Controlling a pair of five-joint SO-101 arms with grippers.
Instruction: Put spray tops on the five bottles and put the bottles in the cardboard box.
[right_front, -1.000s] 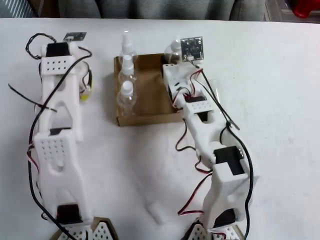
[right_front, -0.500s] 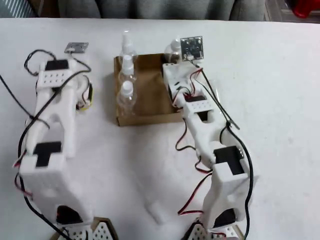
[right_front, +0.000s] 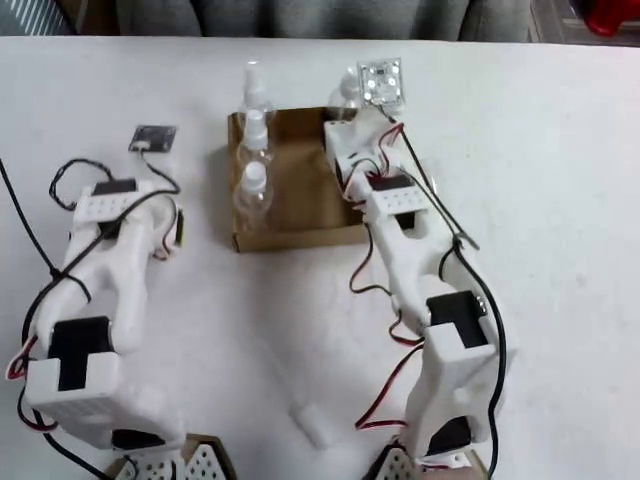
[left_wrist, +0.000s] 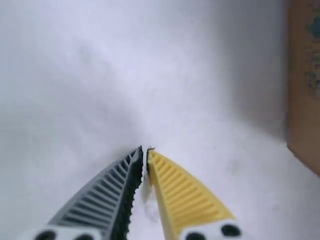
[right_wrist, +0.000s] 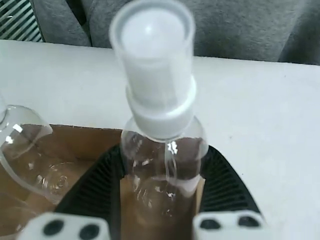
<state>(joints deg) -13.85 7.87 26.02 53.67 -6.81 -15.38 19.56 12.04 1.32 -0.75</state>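
Note:
The open cardboard box (right_front: 300, 215) lies mid-table. Three clear bottles with white spray tops stand in a row along its left side: (right_front: 255, 92), (right_front: 256, 135), (right_front: 251, 190). My right gripper (right_wrist: 162, 160) is shut on another clear bottle (right_wrist: 160, 145) with a spray top (right_wrist: 155, 45), upright over the box's far right corner (right_front: 345, 100). In the right wrist view a neighbouring bottle (right_wrist: 25, 155) stands over the box floor. My left gripper (left_wrist: 145, 150) is shut, with nothing between its grey and yellow fingers, low over bare table left of the box (left_wrist: 305, 85).
A faint clear item with a white end (right_front: 310, 422) lies on the table near the front, between the two arm bases. Loose cables hang off both arms. The table's right side is bare white surface.
My left arm has drawn back from the far left of the table toward the front. The right arm has shifted slightly farther with the bottle.

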